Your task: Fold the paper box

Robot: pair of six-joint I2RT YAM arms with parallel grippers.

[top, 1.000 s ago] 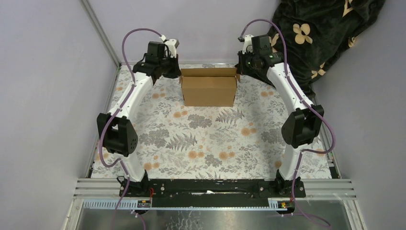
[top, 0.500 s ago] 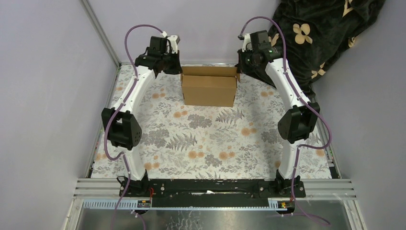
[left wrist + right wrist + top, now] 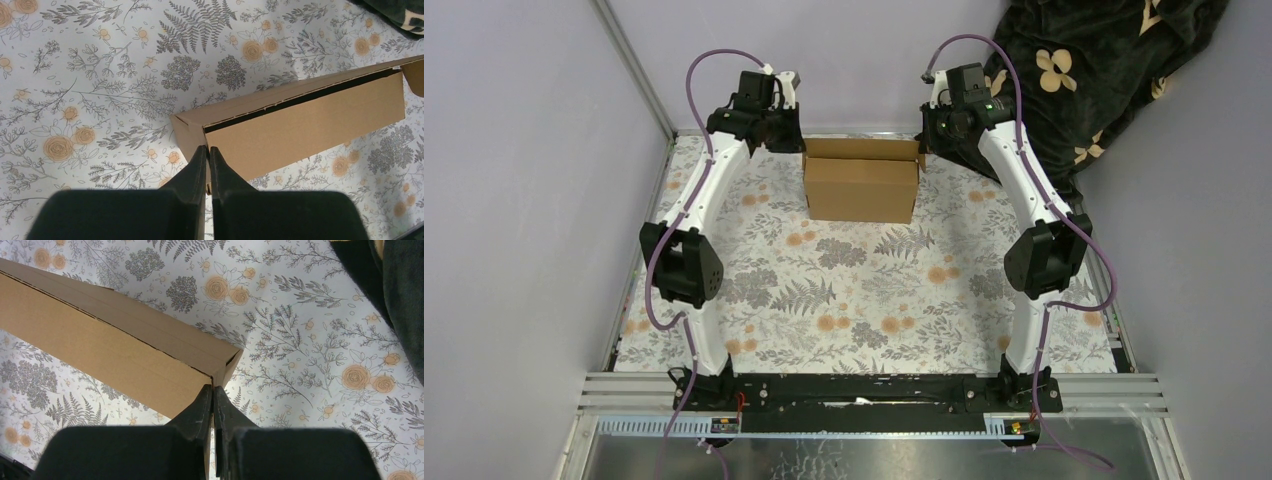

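The paper box is a plain brown cardboard box standing at the far middle of the floral table, with a narrow flap raised along its far edge. In the left wrist view the box runs off to the right, a dark slit along its top. My left gripper hangs at the box's far left corner, shut, its tips meeting right over that corner. My right gripper is shut at the far right corner, tips over the corner seam of the box. I cannot tell if either gripper touches the cardboard.
A dark blanket with tan flowers is heaped at the back right, close to the right arm, and shows in the right wrist view. Grey walls close in on both sides and the back. The floral cloth covers the table.
Both arms have drawn slightly toward the far wall; the left elbow shifted right and the right elbow drew in to the left. The box has stayed in place and both grippers remain shut.
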